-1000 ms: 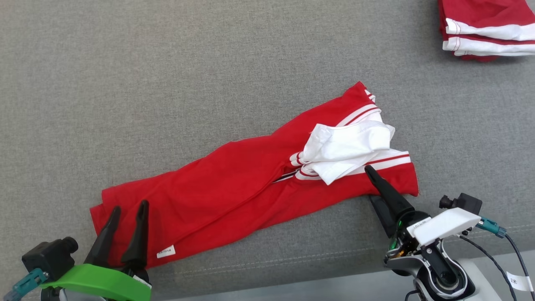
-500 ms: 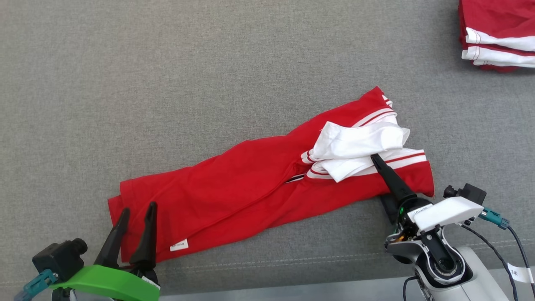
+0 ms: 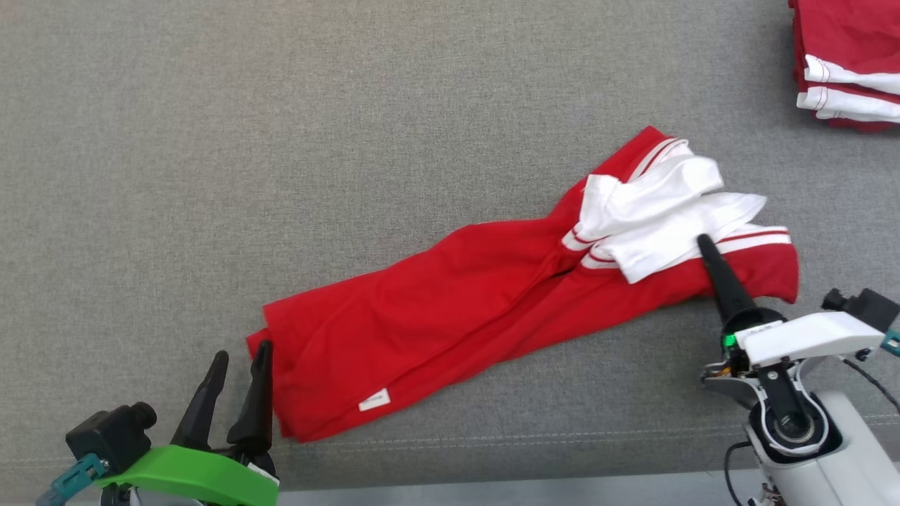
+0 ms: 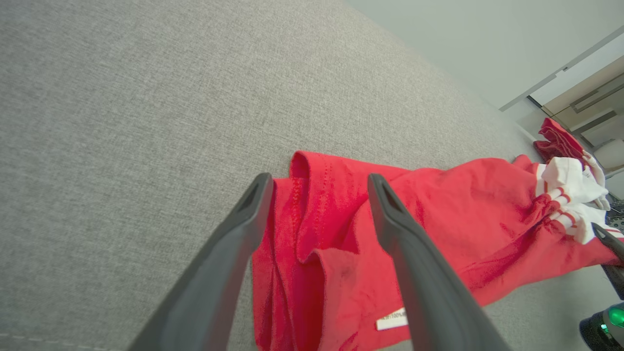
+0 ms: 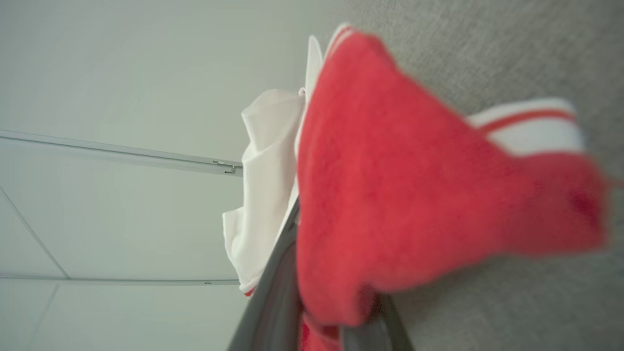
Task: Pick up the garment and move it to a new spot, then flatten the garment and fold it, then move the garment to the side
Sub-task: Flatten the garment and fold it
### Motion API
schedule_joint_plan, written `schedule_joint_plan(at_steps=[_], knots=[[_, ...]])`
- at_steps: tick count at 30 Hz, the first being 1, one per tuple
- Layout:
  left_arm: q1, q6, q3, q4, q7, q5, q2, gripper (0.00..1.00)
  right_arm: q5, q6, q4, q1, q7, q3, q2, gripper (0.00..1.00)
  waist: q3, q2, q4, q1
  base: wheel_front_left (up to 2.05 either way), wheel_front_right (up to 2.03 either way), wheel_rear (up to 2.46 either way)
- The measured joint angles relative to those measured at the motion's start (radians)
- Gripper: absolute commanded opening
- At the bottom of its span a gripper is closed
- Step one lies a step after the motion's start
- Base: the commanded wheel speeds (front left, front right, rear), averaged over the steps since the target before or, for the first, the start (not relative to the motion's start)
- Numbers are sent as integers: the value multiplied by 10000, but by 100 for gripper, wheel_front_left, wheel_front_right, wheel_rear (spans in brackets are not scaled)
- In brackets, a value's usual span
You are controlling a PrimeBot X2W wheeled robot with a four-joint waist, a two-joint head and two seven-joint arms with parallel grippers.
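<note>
Head view: right pincer (image 3: 706, 251) pinches striped end of garment (image 3: 457, 295).

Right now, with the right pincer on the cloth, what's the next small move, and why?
Probably drag the garment further right with the right pincer. The right pincer is clamped on the striped end of the red and white jersey garment, while the left stands open astride the opposite end.

The left gripper (image 3: 243, 350) sits at the lower left of the head view above its green wrist cover (image 3: 190, 478), its two dark fingers spread and pointing up-frame. At lower right, the right gripper (image 3: 706, 247) slants up-left from its white wrist cover (image 3: 808, 336), fingers clamped on the edge of the red garment (image 3: 457, 295).
</note>
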Motion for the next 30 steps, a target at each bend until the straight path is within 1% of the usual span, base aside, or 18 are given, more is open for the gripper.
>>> schedule_joint_plan(at_steps=[4, 7, 11, 15, 18, 28, 30], knots=[[-6, -2, 23, 59, 0, 0, -77, 100, -560, 0, -198, -1, -552, -320, -583, 0, 5, 0, 37, 0, 0, 0, 0], [-12, -6, 44, 105, 0, -15, -245, 100, -989, 0, -355, 4, -698, -288, -984, 0, -3, 0, 68, 0, 0, 0, 0], [-14, -23, 52, 171, 0, -15, -353, 100, -1218, 0, -460, 78, -800, -8, -1139, 0, -33, 0, 77, 0, 0, 0, 0], [-16, -42, 54, 219, 0, -15, -426, 100, -1592, 0, -861, 79, -945, 326, -1290, 0, -50, 0, 89, 0, 0, 0, 0], [-19, -111, 75, 278, 0, -15, -495, 100, -2094, 0, -1078, 77, -943, 763, -1536, 0, -55, 0, 116, 0, 0, 0, 0], [-23, -199, 157, 500, 0, -13, -593, 100, -2171, 0, -1083, 310, -1062, 917, -1615, 0, -100, 0, 243, 0, 0, 0, 0], [-23, -207, 167, 546, 0, -10, -629, 100, -2174, 0, -899, 339, -1060, 940, -1620, 0, -115, 0, 263, 0, 0, 0, 0]])
